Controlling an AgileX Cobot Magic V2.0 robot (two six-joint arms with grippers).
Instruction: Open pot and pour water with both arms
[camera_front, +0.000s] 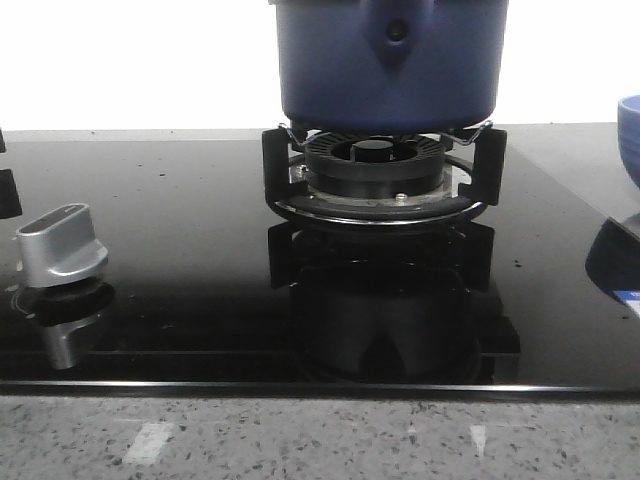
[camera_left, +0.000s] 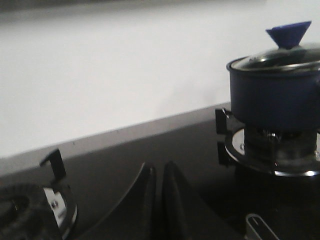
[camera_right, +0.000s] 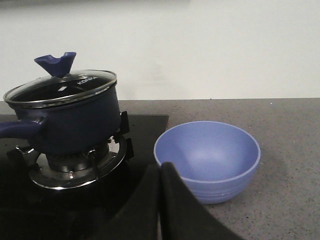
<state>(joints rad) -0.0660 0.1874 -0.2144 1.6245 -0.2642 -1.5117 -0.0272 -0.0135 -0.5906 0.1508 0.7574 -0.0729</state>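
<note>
**Nothing started: lid on, both arms clear**

While the lid sits on the pot (camera_front: 390, 60), no step of the task is done. At the far left of the front view a silver knob (camera_front: 62, 243) stands on the black cooktop (camera_front: 180, 200); the pot rests on the burner grate (camera_front: 385, 170) at top centre, and the light-blue bowl (camera_front: 629, 135) shows at the right edge. In the left wrist view the left gripper (camera_left: 159, 200) is clenched on nothing, well apart from the pot at upper right. The right gripper (camera_right: 160, 205) is likewise pressed closed and empty, the glass lid (camera_right: 62, 86) with its blue knob (camera_right: 55, 64) apparently untouched. Lifting the lid, gripping the handle and pouring all remain.
</note>
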